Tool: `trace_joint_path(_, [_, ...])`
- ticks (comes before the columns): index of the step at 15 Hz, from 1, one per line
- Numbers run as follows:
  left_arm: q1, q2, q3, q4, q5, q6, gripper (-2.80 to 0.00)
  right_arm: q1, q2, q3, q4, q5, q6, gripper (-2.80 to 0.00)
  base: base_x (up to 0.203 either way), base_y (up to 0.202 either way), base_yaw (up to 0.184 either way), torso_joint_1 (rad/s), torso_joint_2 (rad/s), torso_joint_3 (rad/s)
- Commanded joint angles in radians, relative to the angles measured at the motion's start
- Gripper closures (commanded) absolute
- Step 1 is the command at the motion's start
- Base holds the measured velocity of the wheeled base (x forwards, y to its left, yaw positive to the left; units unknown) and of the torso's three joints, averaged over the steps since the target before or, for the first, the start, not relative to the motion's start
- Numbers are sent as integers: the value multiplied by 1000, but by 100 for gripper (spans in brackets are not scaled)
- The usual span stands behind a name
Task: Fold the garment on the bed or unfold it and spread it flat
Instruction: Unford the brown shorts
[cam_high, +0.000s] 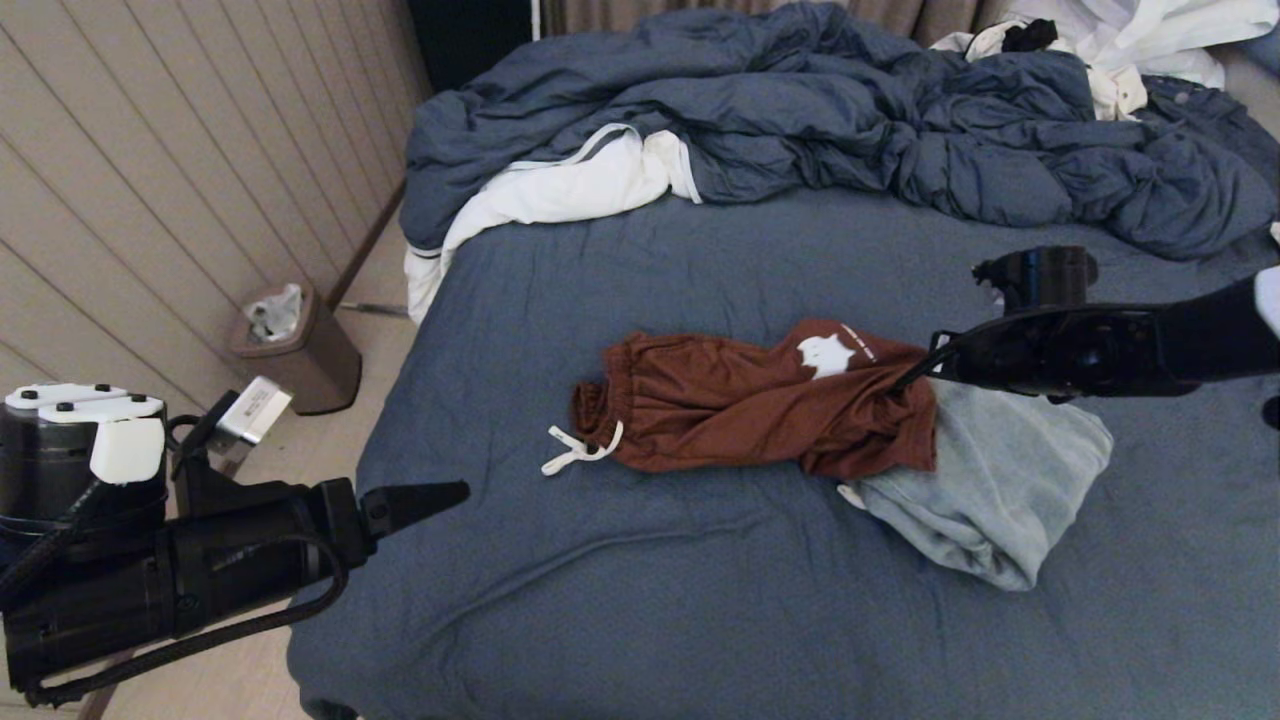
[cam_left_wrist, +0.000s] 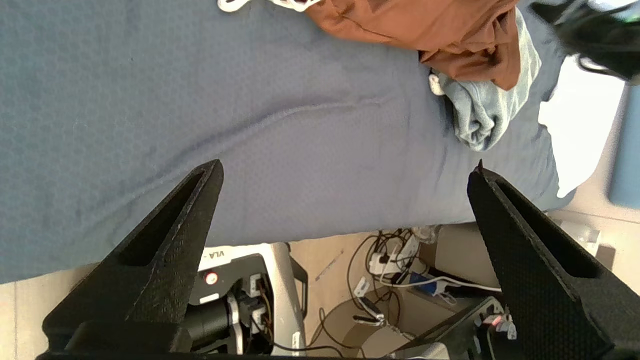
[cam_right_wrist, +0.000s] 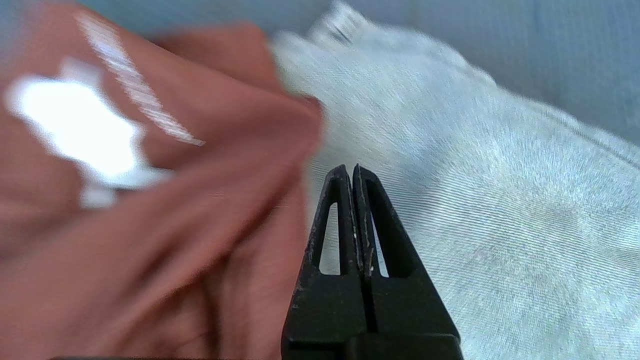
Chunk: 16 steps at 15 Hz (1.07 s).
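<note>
Rust-brown shorts (cam_high: 760, 400) on bed (cam_high: 600, 600), right hand (cam_high: 912, 378) pinched shut at their edge, left hand (cam_left_wrist: 345, 170) wide.

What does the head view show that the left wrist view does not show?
Only the head view: the crumpled duvet at the far end of the bed, a bin on the floor, and the shut right tool at the edge of the rust-brown shorts.

Only the left wrist view: the open left tool with both fingers seen wide apart, and cables on the floor.

Both: the shorts, the pale blue garment under them, and the blue sheet.
</note>
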<state>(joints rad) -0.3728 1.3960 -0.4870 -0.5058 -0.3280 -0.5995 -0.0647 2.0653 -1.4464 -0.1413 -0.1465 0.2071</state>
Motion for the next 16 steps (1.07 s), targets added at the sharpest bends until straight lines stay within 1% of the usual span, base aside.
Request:
trace_joint_path(1, [0,0,-17,-3,8,-1,-280,26,-122,12,1,30,30,0,0,0,0,0,0,0])
trace_joint_path(2, [6,9,-36,-2,10,-2,-280,51,-167,24,4,42,47,0,0,0,0,0,0,0])
trace_joint_path(4, [15,103,-120,9,14,-5,-280,148,-225,64,7,51,75,0,0,0,0,0,0,0])
trace_joint_path(6, [-7,218,-272,69,32,-5,-280,262,-253,85,8,49,97,0,0,0,0,0,0,0])
trace_joint_path(7, [-23,269,-352,109,45,-5,-280,301,-262,89,8,48,104,0,0,0,0,0,0,0])
trace_joint_path(8, [-45,335,-429,144,63,-3,-280,329,-264,81,8,46,104,0,0,0,0,0,0,0])
trace_joint_path(10, [-82,453,-526,174,110,26,-280,336,-266,52,8,51,98,0,0,0,0,0,0,0])
trace_joint_path(11, [-97,513,-572,174,139,57,-280,341,-269,49,6,54,99,0,0,0,0,0,0,0])
trace_joint_path(12, [-114,568,-616,167,183,83,-280,351,-270,50,5,53,97,0,0,0,0,0,0,0])
trace_joint_path(14, [-153,663,-698,129,296,113,-280,355,-292,61,2,57,89,0,0,0,0,0,0,0])
trace_joint_path(16, [-189,761,-761,63,406,137,-280,354,-295,57,1,57,85,0,0,0,0,0,0,0])
